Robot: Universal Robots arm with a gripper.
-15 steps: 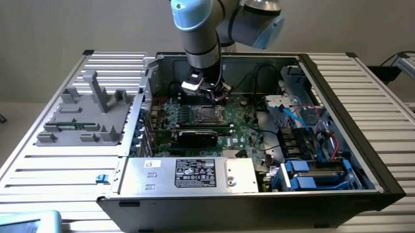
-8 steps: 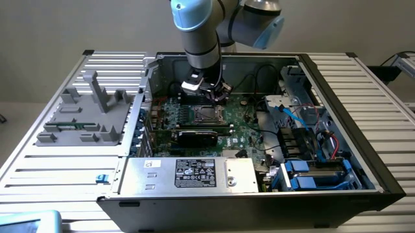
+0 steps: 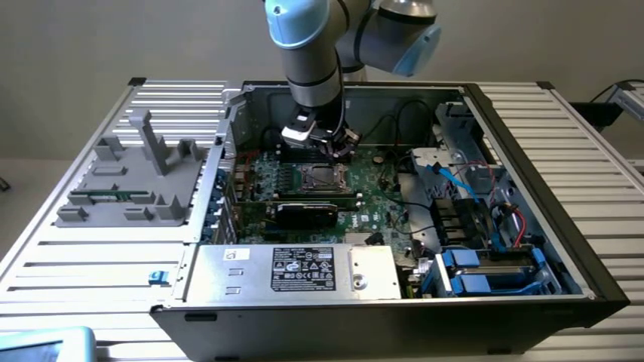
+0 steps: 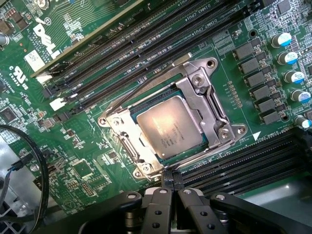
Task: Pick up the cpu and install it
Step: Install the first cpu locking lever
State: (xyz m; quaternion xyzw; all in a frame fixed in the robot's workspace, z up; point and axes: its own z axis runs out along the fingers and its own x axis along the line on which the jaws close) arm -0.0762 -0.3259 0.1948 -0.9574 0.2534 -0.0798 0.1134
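Observation:
The cpu [image 4: 169,131], a flat square chip with a silver-grey top, lies inside the dark socket with its metal frame [image 4: 207,97] on the green motherboard [image 4: 92,122]. In the exterior view the cpu [image 3: 321,178] sits in the socket in the middle of the open computer case. My gripper [image 3: 324,148] hangs just above and behind it on the arm. In the wrist view my gripper [image 4: 168,191] is shut, its black fingers [image 4: 156,204] pressed together with nothing between them, a little way off the socket's edge.
Black memory slots [image 4: 146,44] run along both sides of the socket. A row of capacitors [image 4: 287,73] stands near one edge. In the exterior view the power supply [image 3: 292,271] fills the case front, drive bays and cables [image 3: 473,196] the right. A grey parts holder [image 3: 131,181] sits on the left.

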